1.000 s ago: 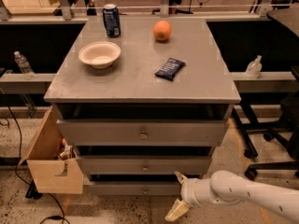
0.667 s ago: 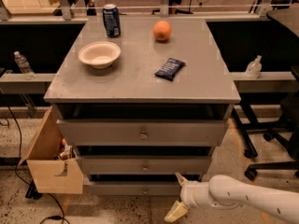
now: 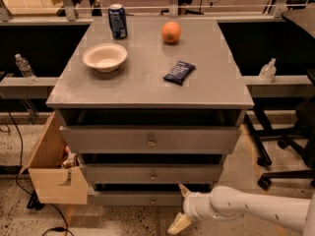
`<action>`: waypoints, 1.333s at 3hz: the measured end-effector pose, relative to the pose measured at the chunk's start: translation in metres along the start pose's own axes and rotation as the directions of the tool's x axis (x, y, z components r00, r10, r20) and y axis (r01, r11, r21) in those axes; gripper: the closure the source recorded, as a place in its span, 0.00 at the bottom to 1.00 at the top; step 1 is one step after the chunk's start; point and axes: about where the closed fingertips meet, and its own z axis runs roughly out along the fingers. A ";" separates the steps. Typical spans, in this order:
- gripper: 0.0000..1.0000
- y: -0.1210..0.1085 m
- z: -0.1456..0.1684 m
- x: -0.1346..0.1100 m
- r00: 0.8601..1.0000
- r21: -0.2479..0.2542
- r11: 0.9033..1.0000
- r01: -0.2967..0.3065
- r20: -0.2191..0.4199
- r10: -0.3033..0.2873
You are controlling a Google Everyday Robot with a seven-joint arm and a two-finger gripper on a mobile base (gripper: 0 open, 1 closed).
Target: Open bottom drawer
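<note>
We find the bottom drawer [image 3: 128, 198] lowest of 3 in the grey cabinet [image 3: 211, 85], looking shut, with its small knob [image 3: 152, 200] free. Just right of that knob sits our gripper [image 3: 181, 206], low by the drawer front, its 2 fingers spread apart and holding nothing. We judge the main risk to be a poor grip. Such a small knob could slip out as we pull, or the upper finger could snag the middle drawer [image 3: 206, 173].

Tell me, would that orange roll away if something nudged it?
Probably: the orange is round and lies loose on the flat cabinet top. Its skin looks firm, so hardly fragile. The claw hovers low by the bottom drawer.
</note>
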 end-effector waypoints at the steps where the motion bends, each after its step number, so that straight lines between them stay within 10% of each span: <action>1: 0.00 0.000 0.021 0.007 1.000 -0.012 1.000 0.001 -0.020 -0.001; 4: 0.00 -0.018 0.067 0.031 0.998 0.023 1.000 -0.019 -0.064 0.020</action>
